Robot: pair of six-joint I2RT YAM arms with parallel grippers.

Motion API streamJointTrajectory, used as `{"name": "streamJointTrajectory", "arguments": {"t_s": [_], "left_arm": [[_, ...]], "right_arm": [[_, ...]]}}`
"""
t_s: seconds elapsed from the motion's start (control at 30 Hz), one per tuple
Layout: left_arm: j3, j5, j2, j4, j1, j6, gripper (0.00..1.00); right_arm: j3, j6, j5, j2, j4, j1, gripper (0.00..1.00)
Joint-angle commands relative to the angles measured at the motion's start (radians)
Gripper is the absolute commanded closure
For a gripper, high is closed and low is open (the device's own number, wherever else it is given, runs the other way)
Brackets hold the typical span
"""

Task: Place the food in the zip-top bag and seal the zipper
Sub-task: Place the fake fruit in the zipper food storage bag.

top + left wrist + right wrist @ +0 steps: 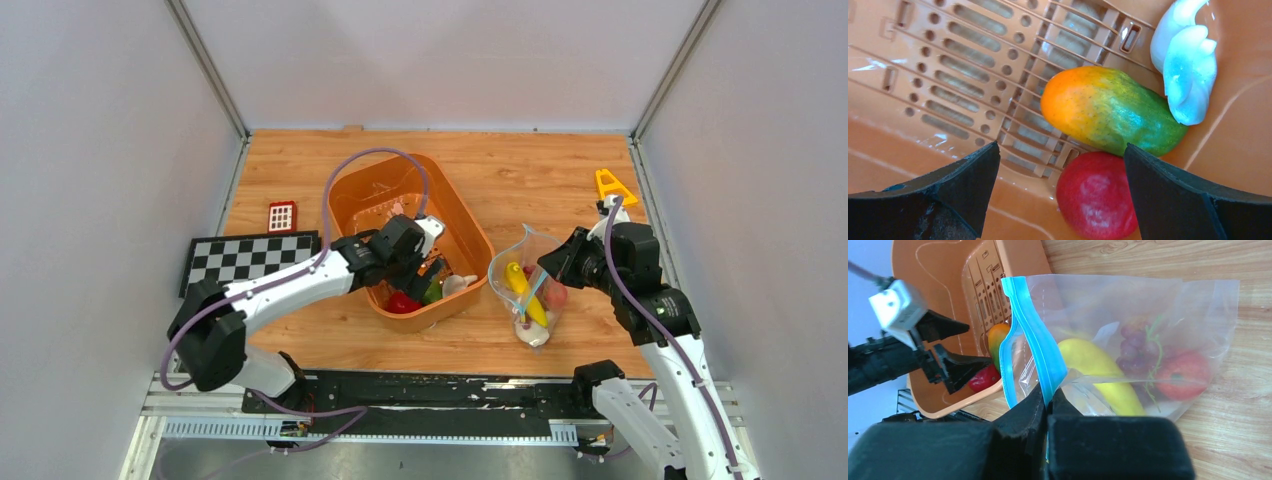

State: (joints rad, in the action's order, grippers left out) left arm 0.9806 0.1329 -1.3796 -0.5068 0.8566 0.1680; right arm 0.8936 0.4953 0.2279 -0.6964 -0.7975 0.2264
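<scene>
The zip-top bag (1168, 305) lies on the wooden table (520, 170) just right of the orange basket (345, 195), with its mouth turned toward the basket. Through the clear film we see a yellow banana (1098, 370), a dark grape cluster (1138, 347) and a red apple-like fruit (1184, 374) already inside. The teal zipper (1035, 340) is unsealed and its two lips stand apart.

The right gripper (1047, 402) has its fingers pressed together on one lip of that strip, lifting it. We judge this keeps the mouth gaping so that more food can go in.

The left gripper (1060, 155) hangs inside the basket with its fingers spread wide and nothing between them. It looks lined up to take the red round fruit (1095, 197), which lies against a green and orange piece (1110, 110) in the corner.

The frame cuts off a white piece (1188, 65) beside them, and the near finger covers part of the red fruit. From above, the left gripper hides only part of the basket, and we cannot identify a pale lump at the bag's bottom.
</scene>
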Motion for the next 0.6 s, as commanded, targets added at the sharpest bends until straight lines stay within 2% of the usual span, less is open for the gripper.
{"name": "streamJointTrajectory", "arguments": {"t_s": [0.0, 0.3, 0.4, 0.57], "left_arm": [[0.063, -0.095, -0.103, -0.068, -0.007, -0.077, 0.00], [0.079, -0.163, -0.235, -0.042, -0.039, -0.043, 0.02], [0.066, -0.164, -0.252, -0.015, -0.044, -0.037, 0.08], [0.061, -0.165, -0.257, 0.013, -0.048, -0.024, 0.31]], "right_arm": [[0.003, 0.002, 0.016, 0.013, 0.051, -0.002, 1.00], [-0.009, 0.001, 0.016, 0.012, 0.057, -0.002, 1.00], [-0.013, -0.001, 0.014, 0.008, 0.060, -0.002, 1.00], [-0.018, 0.001, 0.023, 0.002, 0.069, -0.002, 1.00]]}}
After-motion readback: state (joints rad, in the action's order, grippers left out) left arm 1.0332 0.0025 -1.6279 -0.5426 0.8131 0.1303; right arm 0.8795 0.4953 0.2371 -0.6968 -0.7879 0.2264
